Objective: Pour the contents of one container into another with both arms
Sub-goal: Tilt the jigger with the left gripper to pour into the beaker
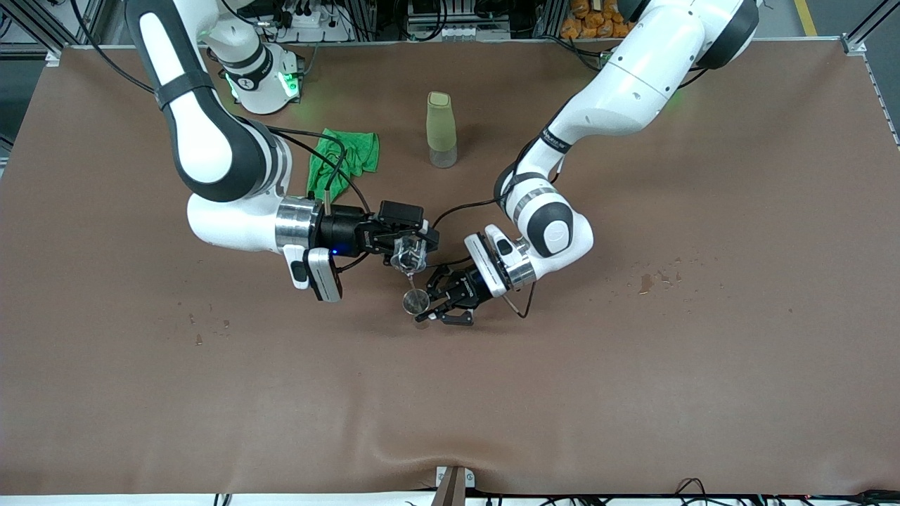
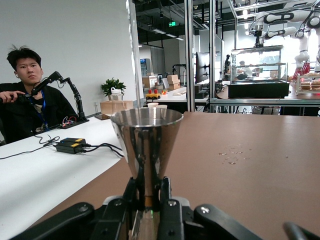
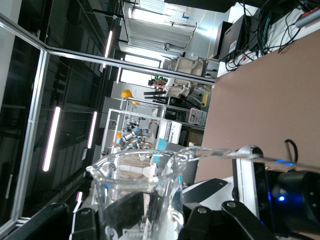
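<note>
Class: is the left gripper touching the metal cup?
Touching: in the left wrist view the left gripper is clamped around the metal cup at its narrow base.

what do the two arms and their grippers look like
Both are white jointed arms with black bands and silver wrist rings. Each ends in a black two-finger gripper: right gripper, left gripper. Black cables run along both wrists. A blue light glows at the right wrist, and green lights on its base.

place: robotics lab | surface (image 1: pixel 633 393): wide, brown mat, aluminium frame posts at corners | seated operator (image 2: pixel 27 100) at a white desk (image 2: pixel 40 175) with a small control arm (image 2: pixel 62 85) | more white robot arms (image 2: pixel 285 20) on frames further in | cardboard boxes (image 2: pixel 172 82), strip lights overhead
</note>
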Controlling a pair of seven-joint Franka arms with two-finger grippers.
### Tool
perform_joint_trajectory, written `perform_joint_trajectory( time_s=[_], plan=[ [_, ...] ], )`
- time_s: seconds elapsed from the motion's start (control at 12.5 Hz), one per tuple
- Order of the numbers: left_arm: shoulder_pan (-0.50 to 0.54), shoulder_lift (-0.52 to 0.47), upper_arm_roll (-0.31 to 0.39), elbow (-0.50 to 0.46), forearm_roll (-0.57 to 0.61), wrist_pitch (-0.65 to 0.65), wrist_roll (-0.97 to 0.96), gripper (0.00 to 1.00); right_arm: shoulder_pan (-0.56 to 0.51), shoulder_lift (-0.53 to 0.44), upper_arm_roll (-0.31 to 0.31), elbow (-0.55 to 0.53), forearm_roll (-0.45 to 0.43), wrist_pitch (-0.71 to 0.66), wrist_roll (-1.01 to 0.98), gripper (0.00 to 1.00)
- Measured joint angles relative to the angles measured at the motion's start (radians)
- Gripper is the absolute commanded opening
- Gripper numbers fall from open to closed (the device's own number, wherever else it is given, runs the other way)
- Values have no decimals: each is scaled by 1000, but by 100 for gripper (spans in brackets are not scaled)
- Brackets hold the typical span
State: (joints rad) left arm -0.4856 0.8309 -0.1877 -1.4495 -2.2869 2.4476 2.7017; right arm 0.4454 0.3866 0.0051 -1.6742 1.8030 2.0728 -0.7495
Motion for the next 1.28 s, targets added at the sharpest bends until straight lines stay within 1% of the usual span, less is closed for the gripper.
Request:
perform_joint_trajectory(
  time_s=[0.24, 0.72, 1.28],
  plan=[
    [6, -2, -2, -1, 0, 0, 0, 0, 0, 0, 2, -5, 21, -6, 9, 0],
    [34, -2, -32, -5, 0, 0, 0, 0, 1, 0, 3, -12, 64, -7, 11, 0],
    [37, -4, -43, -6, 0, 0, -5, 0, 7, 0, 10, -28, 142, -8, 13, 0]
  ],
)
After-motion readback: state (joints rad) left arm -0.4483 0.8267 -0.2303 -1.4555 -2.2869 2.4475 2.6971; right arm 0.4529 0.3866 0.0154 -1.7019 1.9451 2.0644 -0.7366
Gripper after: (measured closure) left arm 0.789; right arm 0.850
